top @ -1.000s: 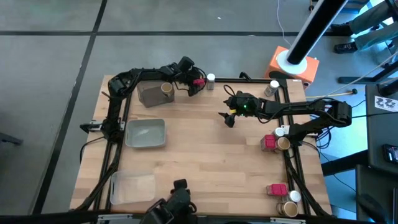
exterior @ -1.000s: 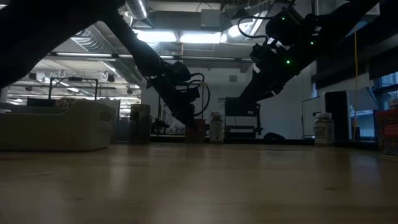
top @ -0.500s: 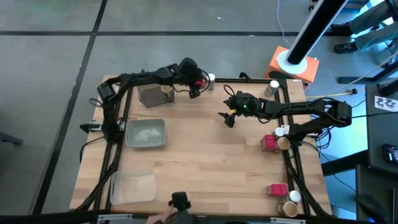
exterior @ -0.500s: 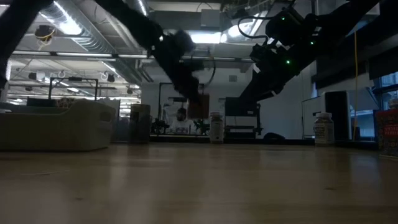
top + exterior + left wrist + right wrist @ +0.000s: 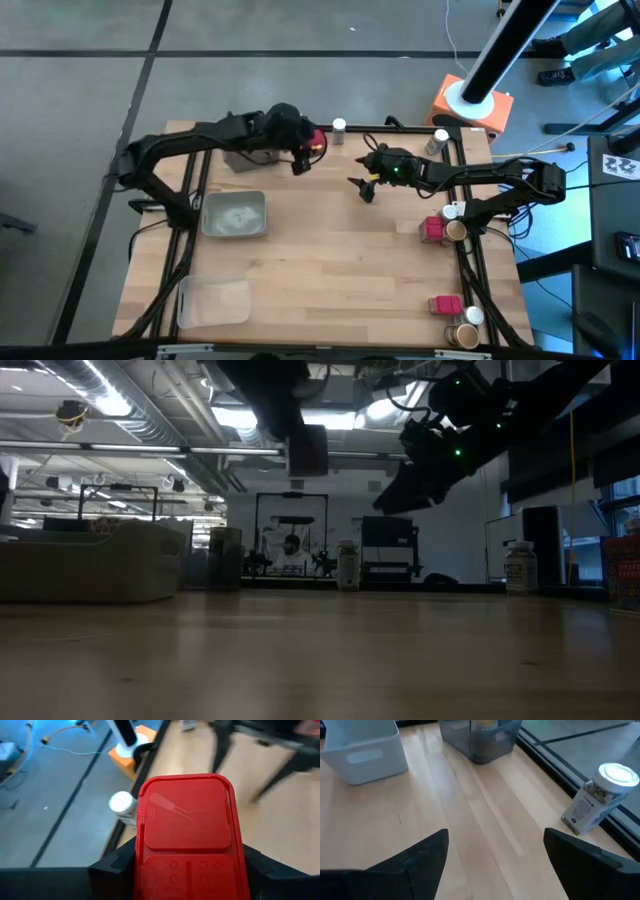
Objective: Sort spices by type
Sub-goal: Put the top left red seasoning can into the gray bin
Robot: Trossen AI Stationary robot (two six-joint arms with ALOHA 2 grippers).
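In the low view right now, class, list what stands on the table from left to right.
Pale tray → dark bin → white-capped jar → second white-capped jar → red packet at the right edge.

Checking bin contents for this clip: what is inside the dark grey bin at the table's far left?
The dark grey bin shows one tan-topped round jar through its translucent wall; from above, the left arm hides it.
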